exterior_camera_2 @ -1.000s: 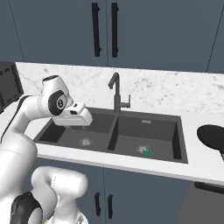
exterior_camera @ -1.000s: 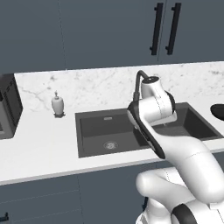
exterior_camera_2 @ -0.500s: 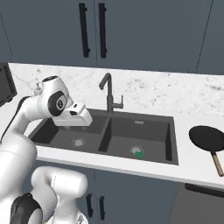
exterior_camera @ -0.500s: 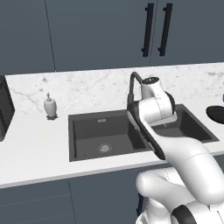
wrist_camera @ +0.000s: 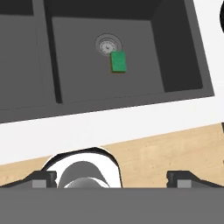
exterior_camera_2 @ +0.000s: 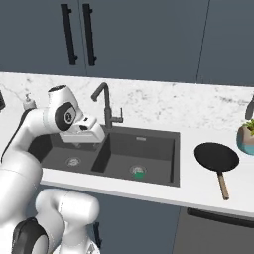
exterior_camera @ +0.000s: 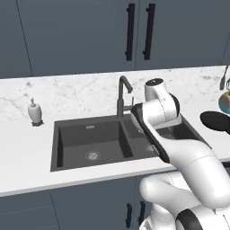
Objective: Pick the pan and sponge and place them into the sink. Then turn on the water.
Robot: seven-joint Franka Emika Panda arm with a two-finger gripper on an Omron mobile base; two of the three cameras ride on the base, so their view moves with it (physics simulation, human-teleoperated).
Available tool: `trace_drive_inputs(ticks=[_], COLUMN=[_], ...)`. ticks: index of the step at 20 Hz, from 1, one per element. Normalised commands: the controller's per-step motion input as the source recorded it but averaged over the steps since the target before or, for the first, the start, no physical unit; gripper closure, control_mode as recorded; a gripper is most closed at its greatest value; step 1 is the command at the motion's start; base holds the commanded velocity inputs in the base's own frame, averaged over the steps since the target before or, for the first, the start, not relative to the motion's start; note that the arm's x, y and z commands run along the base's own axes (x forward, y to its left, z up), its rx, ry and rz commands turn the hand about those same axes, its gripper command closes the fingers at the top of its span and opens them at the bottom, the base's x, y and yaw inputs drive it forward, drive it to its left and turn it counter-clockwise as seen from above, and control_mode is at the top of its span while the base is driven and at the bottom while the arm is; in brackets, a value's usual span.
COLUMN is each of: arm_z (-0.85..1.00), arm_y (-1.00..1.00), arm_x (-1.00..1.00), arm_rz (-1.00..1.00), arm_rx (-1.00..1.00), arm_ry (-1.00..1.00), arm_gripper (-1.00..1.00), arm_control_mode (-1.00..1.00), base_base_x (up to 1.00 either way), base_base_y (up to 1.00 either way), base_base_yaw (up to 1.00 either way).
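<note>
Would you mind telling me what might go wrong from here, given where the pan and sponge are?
1. The black frying pan sits on the white counter right of the dark double sink; reaching it could overstretch the arm.
2. Dropped in, it may cover the green sponge beside the drain.
3. The arm could knock the dark gooseneck faucet.

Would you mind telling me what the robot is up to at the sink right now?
It is clearing things into the sink. The green sponge already lies in one basin, beside the drain. The black pan is on the counter to the right of the sink, not yet picked up. The gripper is open and empty, held above the sink's front edge. The faucet shows no water running.
</note>
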Motion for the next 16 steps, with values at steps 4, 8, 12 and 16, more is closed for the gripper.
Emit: trace_drive_inputs(ticks=[4,8,12,16], arm_z=[0.00,0.00,0.00,0.00], arm_y=[0.00,0.00,0.00,0.00], arm_x=[0.00,0.00,0.00,0.00], arm_rz=[0.00,0.00,0.00,0.00], arm_rx=[0.00,0.00,0.00,0.00], arm_ry=[0.00,0.00,0.00,0.00], arm_gripper=[-1.00,-1.00,-1.00,-1.00], arm_control_mode=[1.00,1.00,1.00,1.00], base_base_x=[0.09,0.14,0.29,0.25], base_base_y=[-0.47,-0.43,-0.13,0.00], base_base_yaw=[0.00,0.00,0.00,0.00])
